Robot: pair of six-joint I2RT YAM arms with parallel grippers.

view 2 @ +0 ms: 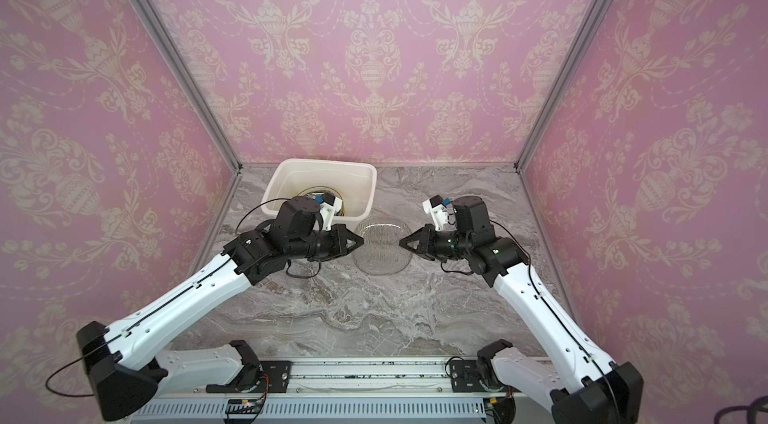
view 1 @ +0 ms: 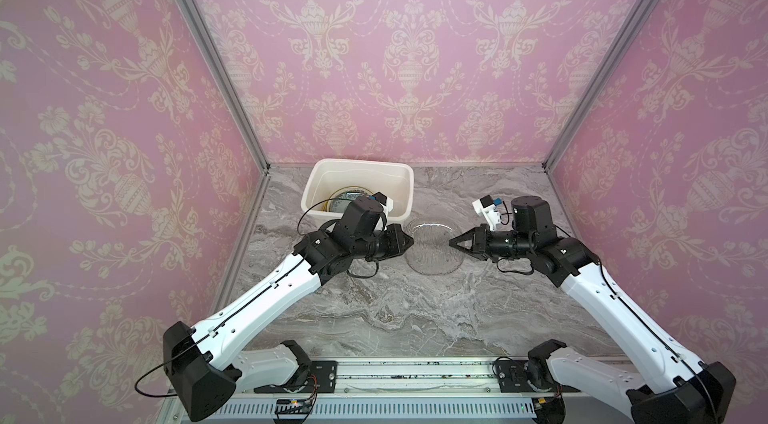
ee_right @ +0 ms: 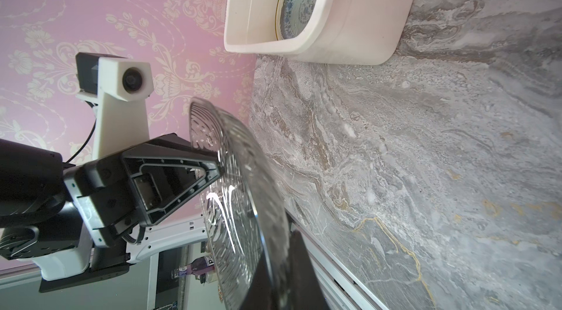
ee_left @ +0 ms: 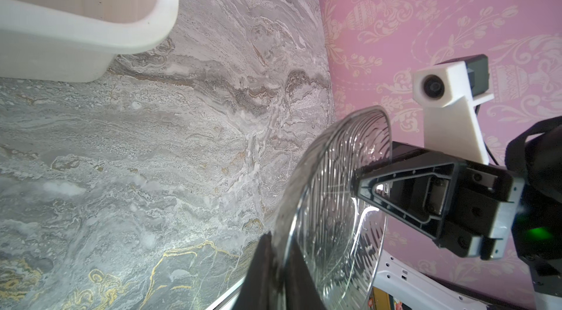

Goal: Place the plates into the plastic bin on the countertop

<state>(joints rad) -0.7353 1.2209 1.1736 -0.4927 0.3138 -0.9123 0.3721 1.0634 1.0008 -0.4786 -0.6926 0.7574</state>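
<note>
Left claw (view 1: 409, 241): clenched on the near-left rim of the clear glass plate (view 1: 432, 251). In the left wrist view the rim sits between its 2 dark fingers (ee_left: 261, 263). In the right wrist view its tips (ee_right: 217, 168) meet on the glass edge.

Right claw (view 1: 452, 242): clenched on the opposite rim of the same plate. The left wrist view shows its tip (ee_left: 359, 177) pinching the ribbed glass.

Both claws point at each other across the plate, also seen in a top view (left claw (view 2: 360, 241), right claw (view 2: 401, 242), plate (view 2: 382, 251)).

Plate: ribbed, transparent, held between the 2 claws. Both wrist views show it raised off the table (view 1: 415, 318).

Bin (view 1: 361, 162): white, on the far-left part of the table, against the back wall (view 1: 415, 68). Its near right corner is just beside the plate's far edge. The left wrist partly covers its opening.

Inside the bin: a blue-patterned plate (ee_right: 299, 7) lies flat on top, with a yellow rim showing under it. Count of plates below it: cannot tell.
</note>
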